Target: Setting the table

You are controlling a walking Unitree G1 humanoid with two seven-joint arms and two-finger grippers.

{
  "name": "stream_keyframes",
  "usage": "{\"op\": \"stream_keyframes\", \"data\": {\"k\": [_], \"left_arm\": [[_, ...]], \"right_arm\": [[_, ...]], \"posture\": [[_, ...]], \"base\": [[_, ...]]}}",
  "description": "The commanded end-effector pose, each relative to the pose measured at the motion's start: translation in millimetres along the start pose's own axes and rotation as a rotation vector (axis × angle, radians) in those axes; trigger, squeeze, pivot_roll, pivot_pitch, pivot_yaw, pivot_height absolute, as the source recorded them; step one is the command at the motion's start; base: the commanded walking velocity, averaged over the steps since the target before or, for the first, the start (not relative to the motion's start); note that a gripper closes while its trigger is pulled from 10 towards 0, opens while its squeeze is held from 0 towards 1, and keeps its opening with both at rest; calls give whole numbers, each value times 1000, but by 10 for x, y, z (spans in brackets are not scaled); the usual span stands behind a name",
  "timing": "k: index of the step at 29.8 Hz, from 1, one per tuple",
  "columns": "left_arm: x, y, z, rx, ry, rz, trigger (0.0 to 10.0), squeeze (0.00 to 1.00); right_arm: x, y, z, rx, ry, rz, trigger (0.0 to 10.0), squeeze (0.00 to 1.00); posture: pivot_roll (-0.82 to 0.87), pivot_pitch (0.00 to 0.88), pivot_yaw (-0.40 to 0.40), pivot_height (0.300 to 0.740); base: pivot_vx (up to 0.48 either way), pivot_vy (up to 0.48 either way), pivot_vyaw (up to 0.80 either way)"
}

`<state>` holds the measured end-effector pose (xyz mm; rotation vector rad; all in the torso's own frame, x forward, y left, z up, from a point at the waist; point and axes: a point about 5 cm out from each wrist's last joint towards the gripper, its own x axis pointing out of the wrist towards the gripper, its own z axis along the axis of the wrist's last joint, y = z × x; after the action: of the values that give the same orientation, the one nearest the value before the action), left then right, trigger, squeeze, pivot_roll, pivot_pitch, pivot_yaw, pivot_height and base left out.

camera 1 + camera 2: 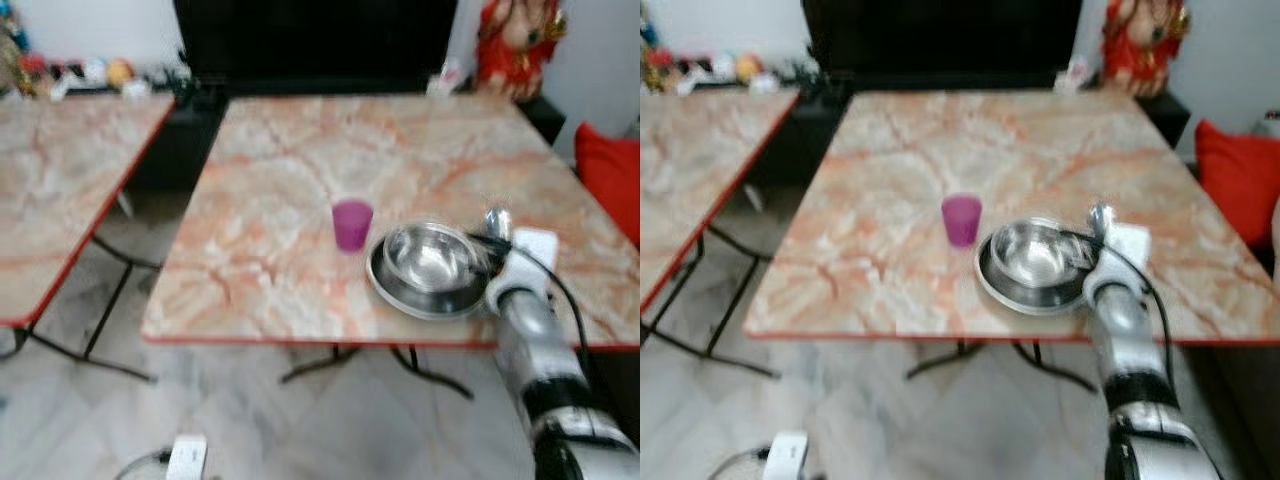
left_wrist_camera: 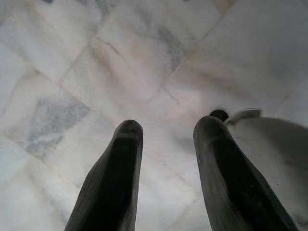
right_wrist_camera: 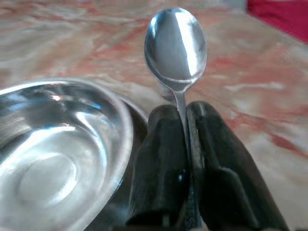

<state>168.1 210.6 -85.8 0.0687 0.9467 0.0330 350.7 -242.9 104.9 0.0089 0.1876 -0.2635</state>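
A steel bowl (image 1: 432, 258) sits in a steel plate (image 1: 392, 288) near the front edge of the marble table (image 1: 300, 170). A purple cup (image 1: 351, 224) stands just left of them. My right gripper (image 3: 185, 118) hovers at the bowl's right rim, shut on the handle of a steel spoon (image 3: 176, 45) whose bowl end points up and away (image 1: 497, 222). My left gripper (image 2: 166, 134) hangs open over the tiled floor with nothing between its fingers.
A second marble table (image 1: 60, 170) stands to the left, with a floor gap between the two. A red cushion (image 1: 608, 175) is at the right, a red figure (image 1: 515, 45) and a dark cabinet (image 1: 310, 40) behind. The white device (image 1: 185, 458) above the floor is part of my left gripper.
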Motion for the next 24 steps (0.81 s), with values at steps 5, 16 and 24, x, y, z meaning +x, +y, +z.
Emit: {"op": "stream_keyframes", "data": {"k": [5, 16, 24], "left_arm": [[0, -81, -25, -19, -2, -34, 10000, 0], [-2, -72, -37, -6, 9, -36, 10000, 0], [-3, -69, -44, -5, 13, -35, 10000, 0]], "right_arm": [[15, -260, 332, 10, -160, -83, 10000, 0], [-5, -337, 378, -6, -196, -122, 10000, 0], [-14, -318, 352, -7, -190, -117, 10000, 0]], "posture": [[28, 14, 14, 736], [28, 16, 13, 736], [27, 17, 12, 736]], "base": [[0, 0, 0], [50, 0, 0], [296, 0, 0]]}}
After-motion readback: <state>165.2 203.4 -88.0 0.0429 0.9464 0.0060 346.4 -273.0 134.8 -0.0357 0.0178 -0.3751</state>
